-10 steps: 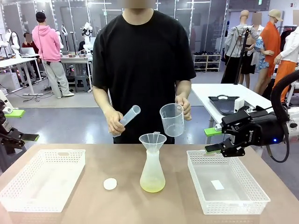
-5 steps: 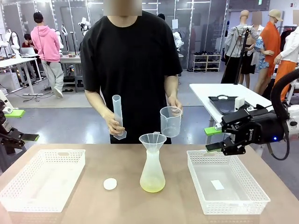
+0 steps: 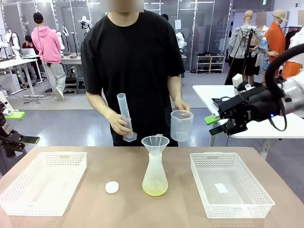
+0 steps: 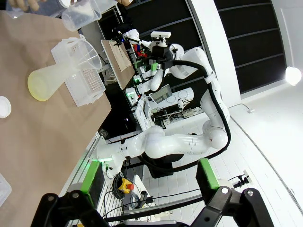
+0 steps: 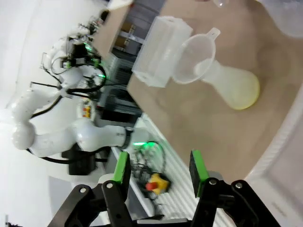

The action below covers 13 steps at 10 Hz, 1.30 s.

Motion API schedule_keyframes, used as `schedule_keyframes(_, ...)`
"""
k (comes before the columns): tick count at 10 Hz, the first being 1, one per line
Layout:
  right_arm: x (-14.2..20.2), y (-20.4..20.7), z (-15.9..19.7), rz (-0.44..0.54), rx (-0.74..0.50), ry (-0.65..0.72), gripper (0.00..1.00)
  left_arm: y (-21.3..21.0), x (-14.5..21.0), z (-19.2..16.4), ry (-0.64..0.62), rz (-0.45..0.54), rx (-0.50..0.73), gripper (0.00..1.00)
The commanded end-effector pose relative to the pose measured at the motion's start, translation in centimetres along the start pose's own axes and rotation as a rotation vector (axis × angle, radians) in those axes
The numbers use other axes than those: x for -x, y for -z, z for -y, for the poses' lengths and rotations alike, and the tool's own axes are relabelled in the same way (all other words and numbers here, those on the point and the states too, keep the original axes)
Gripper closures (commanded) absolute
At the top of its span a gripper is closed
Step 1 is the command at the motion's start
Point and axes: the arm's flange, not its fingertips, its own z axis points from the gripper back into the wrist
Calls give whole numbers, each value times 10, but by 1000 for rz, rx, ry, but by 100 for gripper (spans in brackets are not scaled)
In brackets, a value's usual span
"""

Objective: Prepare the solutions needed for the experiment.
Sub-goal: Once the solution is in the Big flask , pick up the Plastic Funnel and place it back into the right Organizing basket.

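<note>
The right gripper (image 3: 214, 124) hangs in the air above the far edge of the right basket (image 3: 264, 200). Its fingers point across toward the person, and its jaws are partly spread with nothing between them. In the right wrist view the right gripper (image 5: 160, 176) shows bare green pads (image 5: 122, 171) with open space between.

The left gripper (image 3: 23, 127) sits off the table's left end with its jaws spread wide and empty. The left wrist view shows the same wide gap at the left gripper (image 4: 147, 176).

Between the two baskets, near the table's middle, stands the flask (image 3: 155, 173). It is upright, its long axis vertical and its neck pointing straight up. A funnel (image 3: 155, 142) is seated in the neck. The solutions (image 3: 155, 190) lie as a shallow, flat yellow-green layer across the flask's wide base, also seen in the left wrist view (image 4: 37, 89) and the right wrist view (image 5: 247, 98).

Just beside the flask, toward the left basket (image 3: 14, 202), a white disc (image 3: 112, 187) lies flat on the table (image 3: 180, 216).

Behind the flask the person holds a graduated cylinder (image 3: 125, 115) in one hand (image 3: 118, 124), nearly upright with its base down. The other hand (image 3: 182, 105) holds a clear beaker (image 3: 181, 126) upright, near the right gripper but apart from it. A small white slip (image 3: 221, 188) lies in the right basket.
</note>
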Motion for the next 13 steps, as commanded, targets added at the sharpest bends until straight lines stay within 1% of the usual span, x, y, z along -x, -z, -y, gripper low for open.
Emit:
schedule_keyframes(1,-36,12,-10,-47,161,-104,36,0,0,2,4,-8,7,0)
schedule_keyframes(3,-66,28,-28,-89,262,-195,36,0,0,2,4,-8,7,0)
schedule_keyframes(4,-76,36,-34,-104,315,-237,36,0,0,2,4,-8,7,0)
schedule_keyframes(5,-84,44,-39,-119,372,-246,36,0,0,2,4,-8,7,0)
schedule_keyframes(7,-93,55,-46,-127,432,-265,36,0,0,2,4,-8,7,0)
schedule_keyframes(8,-82,44,-43,-121,346,-289,36,0,0,2,4,-8,7,0)
schedule_keyframes(12,-82,44,-43,-121,346,-289,36,0,0,2,4,-8,7,0)
schedule_keyframes(13,-85,45,-41,-127,366,-290,36,0,0,2,4,-8,7,0)
